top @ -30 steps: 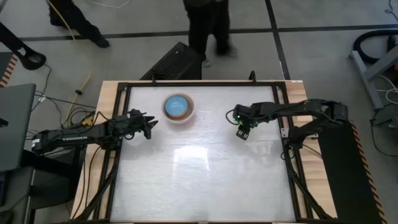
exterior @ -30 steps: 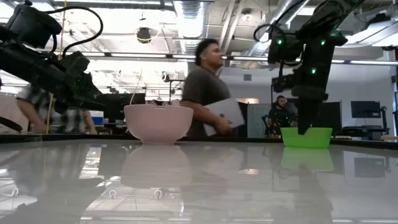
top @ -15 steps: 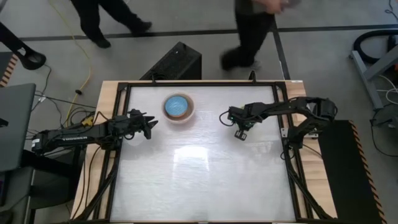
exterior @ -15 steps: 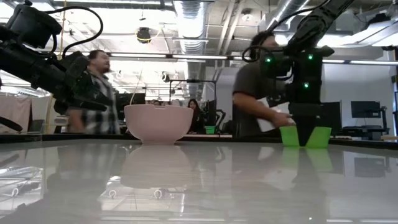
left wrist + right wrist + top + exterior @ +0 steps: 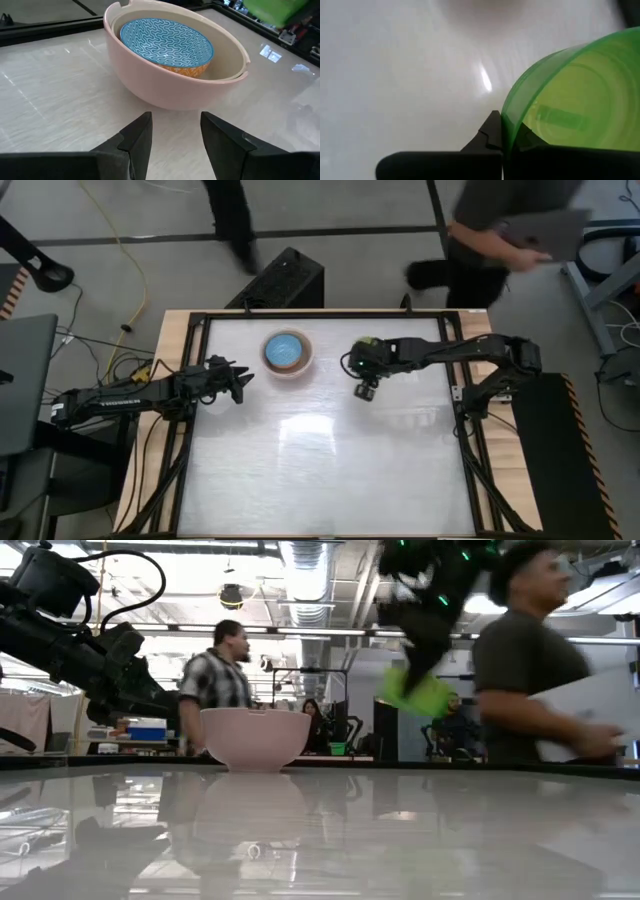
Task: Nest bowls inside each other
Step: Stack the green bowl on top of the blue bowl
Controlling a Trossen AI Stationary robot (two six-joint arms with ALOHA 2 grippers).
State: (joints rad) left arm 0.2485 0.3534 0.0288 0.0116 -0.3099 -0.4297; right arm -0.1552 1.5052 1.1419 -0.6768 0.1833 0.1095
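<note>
A stack of bowls [image 5: 287, 352] stands on the table near its far edge. It has a cream-pink outer bowl [image 5: 150, 85], a beige bowl [image 5: 227, 62] inside that, and a blue patterned bowl [image 5: 165, 42] innermost. My right gripper [image 5: 507, 142] is shut on the small green bowl [image 5: 420, 692], held in the air to the right of the stack. My left gripper [image 5: 175, 135] waits open just left of the stack, its fingers pointing at the outer bowl without touching it. My right gripper pinches the green bowl's rim [image 5: 506, 131], with one finger [image 5: 526, 139] inside the bowl and the other [image 5: 489, 131] outside its wall. It comes slanting down from the table's right side. The bowl hangs tilted below the fingers, lifted clear of the table.
A black frame [image 5: 455, 395] runs along the table's edges. A black box [image 5: 285, 280] sits on the floor beyond the far edge. People walk past behind the table [image 5: 520, 670]. Bare tabletop [image 5: 320, 460] spreads over the near half.
My right gripper has risen from the table and gone toward the table's left edge, nearer the stack. It carries the green bowl, which stood flat on the table before and now hangs tilted, clear of it. People behind the table have walked on.
</note>
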